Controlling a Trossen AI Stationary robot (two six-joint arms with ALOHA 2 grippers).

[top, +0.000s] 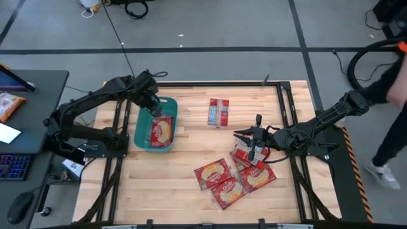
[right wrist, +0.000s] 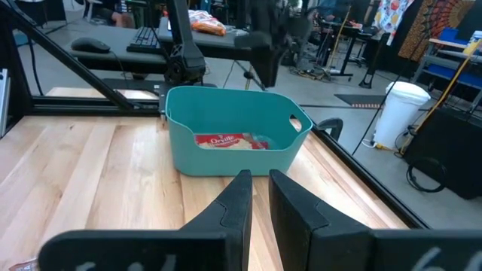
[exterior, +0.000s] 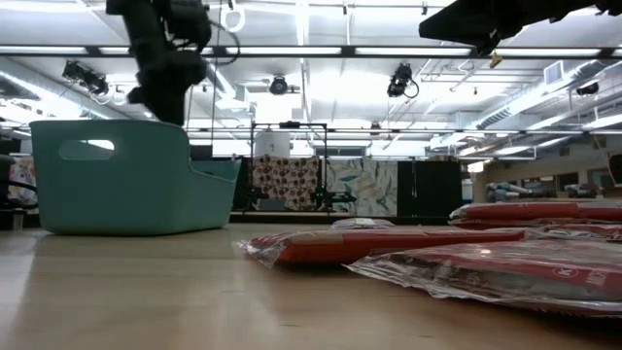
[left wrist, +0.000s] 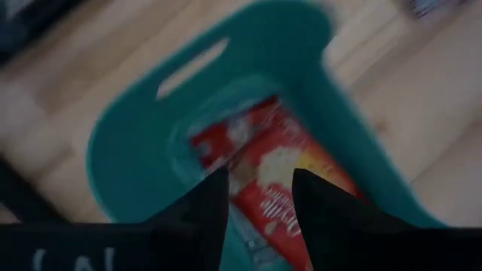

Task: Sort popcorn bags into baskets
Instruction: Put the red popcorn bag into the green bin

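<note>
Popcorn bag inside teal basket, left gripper released above.

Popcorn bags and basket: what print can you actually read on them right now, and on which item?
"Orville" reads on the popcorn bag in the basket, seen through the right wrist view.
Print on that same bag under the left gripper is blurred; only "Orville" is guessable.
Loose popcorn bags under the right gripper: print too small.
Basket: no text.
</note>
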